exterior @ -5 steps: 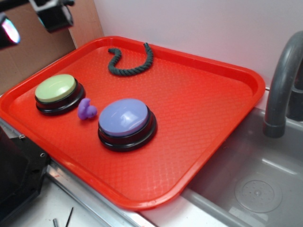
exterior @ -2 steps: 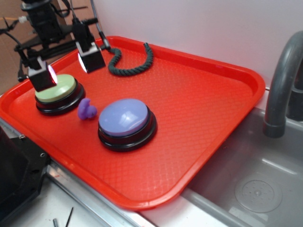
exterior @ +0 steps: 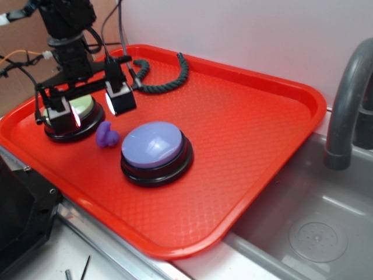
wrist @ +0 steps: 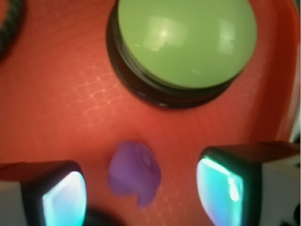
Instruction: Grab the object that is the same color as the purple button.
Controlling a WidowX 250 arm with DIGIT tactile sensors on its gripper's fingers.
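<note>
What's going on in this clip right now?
A WidowX arm has its gripper open above a red tray, over the small purple toy that lies between the green button and the purple button. In the wrist view the toy sits on the tray between the two fingers, not yet touched or lifted. A dark rope piece lies at the far side of the tray, untouched.

kitchen: sink, faucet

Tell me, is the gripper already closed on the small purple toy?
No, the gripper is open, its fingers on either side of the purple toy.
</note>
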